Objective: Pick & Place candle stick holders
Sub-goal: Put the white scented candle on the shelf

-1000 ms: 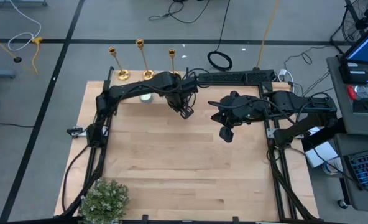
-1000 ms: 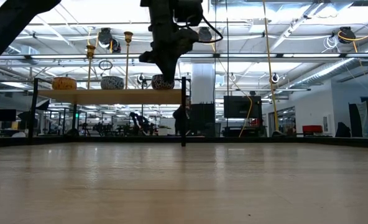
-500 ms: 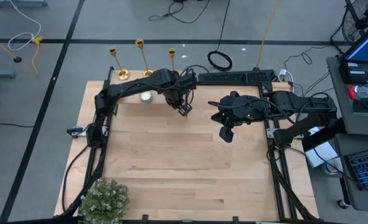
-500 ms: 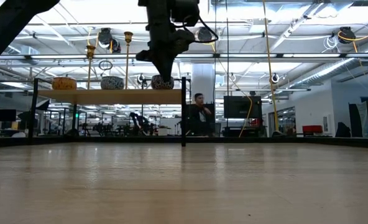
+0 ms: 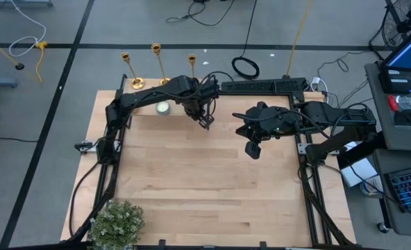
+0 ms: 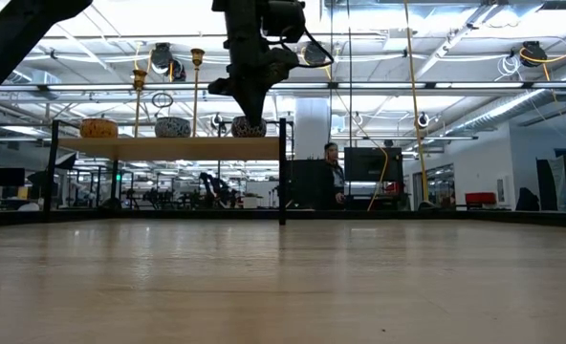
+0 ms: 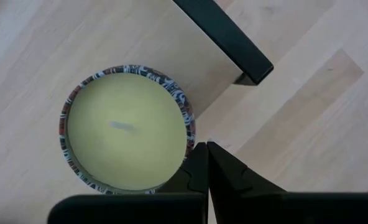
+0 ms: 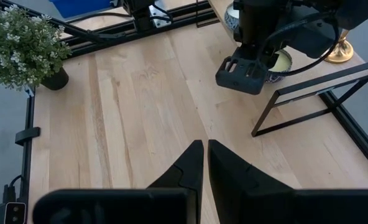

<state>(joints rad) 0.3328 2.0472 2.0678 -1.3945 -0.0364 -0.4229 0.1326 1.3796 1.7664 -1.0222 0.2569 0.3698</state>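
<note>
I see the three candle stick holders (image 5: 155, 66) standing in a row on the raised shelf (image 6: 168, 148) along the table's (image 5: 205, 187) far edge — none picked yet. My left gripper (image 5: 206, 123) hangs pinched shut and empty above a tin candle (image 7: 128, 134), likely lining up its reach. The right gripper (image 5: 252, 150), also closed and empty, waits near the right edge.

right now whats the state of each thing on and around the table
left gripper: shut, empty, over the candle
right gripper: shut, empty, above bare table
candlesticks: three, upright, in a row at the far edge, not held
candle: unlit, upright on the wood
plant: upright at the near left corner
</note>
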